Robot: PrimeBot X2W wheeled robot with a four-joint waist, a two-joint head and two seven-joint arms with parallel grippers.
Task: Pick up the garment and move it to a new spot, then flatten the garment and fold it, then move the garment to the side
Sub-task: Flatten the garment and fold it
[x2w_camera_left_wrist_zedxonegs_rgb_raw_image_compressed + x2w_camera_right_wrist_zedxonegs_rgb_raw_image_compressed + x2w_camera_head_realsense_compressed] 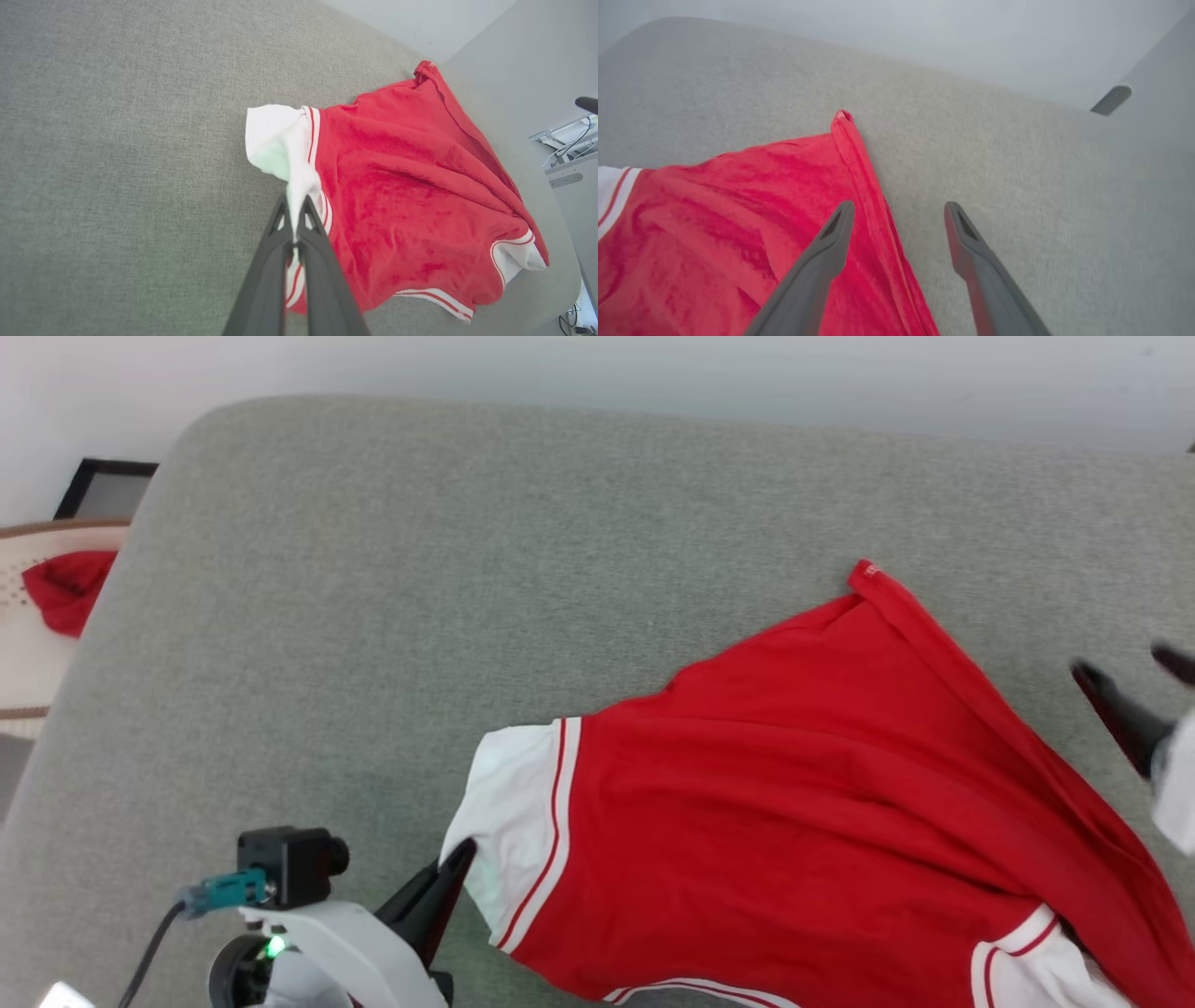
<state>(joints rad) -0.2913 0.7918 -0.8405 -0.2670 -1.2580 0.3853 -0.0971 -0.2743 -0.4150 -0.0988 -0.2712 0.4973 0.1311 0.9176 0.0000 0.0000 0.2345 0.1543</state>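
I have the shirt [794, 784] lying on the right half of the grey cloth-covered tabletop [373, 616], toward the near edge, rumpled rather than flat. One corner of its hem points at the far edge, and the hemmed edge runs from that corner diagonally back toward the near right. Both white sleeves sit at the near end, one to the left and one to the right, so the long axis goes from the near edge out toward the far right. My left tool [456, 859] has its fingers pressed together on the white cloth of the left sleeve, which looks lifted and bunched in the left wrist view. My right tool [900, 207] is spread wide above the hemmed edge, one finger over red cloth and the other over bare grey cloth, gripping nothing. The tabletop has a woven texture and a rounded far left corner. Beyond the far edge is a pale wall. Off the left edge I see a pale basket [19, 644] holding some red cloth [70, 588], and a dark frame [103, 485] by the wall.
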